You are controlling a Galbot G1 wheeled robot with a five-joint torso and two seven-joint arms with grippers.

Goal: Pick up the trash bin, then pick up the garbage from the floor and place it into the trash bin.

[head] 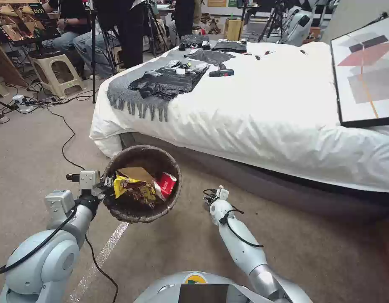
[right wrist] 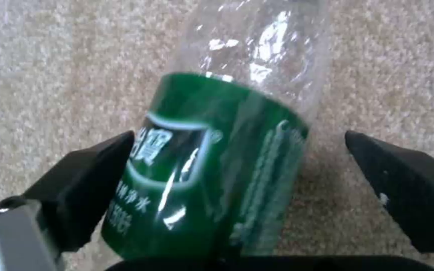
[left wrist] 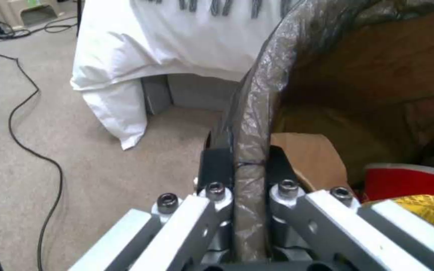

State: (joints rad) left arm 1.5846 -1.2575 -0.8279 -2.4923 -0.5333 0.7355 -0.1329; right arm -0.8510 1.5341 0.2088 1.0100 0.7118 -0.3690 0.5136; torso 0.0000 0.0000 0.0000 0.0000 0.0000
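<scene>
My left gripper (head: 105,183) is shut on the rim of the trash bin (head: 140,149) and holds it off the carpet. In the left wrist view its fingers (left wrist: 216,165) pinch the brown-bagged rim (left wrist: 263,94) from both sides. Garbage lies inside the bin: a yellow wrapper (head: 133,190), a red carton (head: 165,184) and a tan paper bag (head: 135,173). My right gripper (head: 215,195) is low over the carpet, right of the bin. The right wrist view shows it open (right wrist: 237,150) around a clear bottle with a green label (right wrist: 212,165). One finger (right wrist: 91,177) is at the label, the other stands apart.
A bed with a white duvet (head: 265,109) runs across close ahead, its grey base (head: 261,176) near my right gripper. A grey throw with black bags (head: 165,82) and a framed picture (head: 364,71) lie on it. Cables (head: 66,143) and a stool (head: 55,69) are at left.
</scene>
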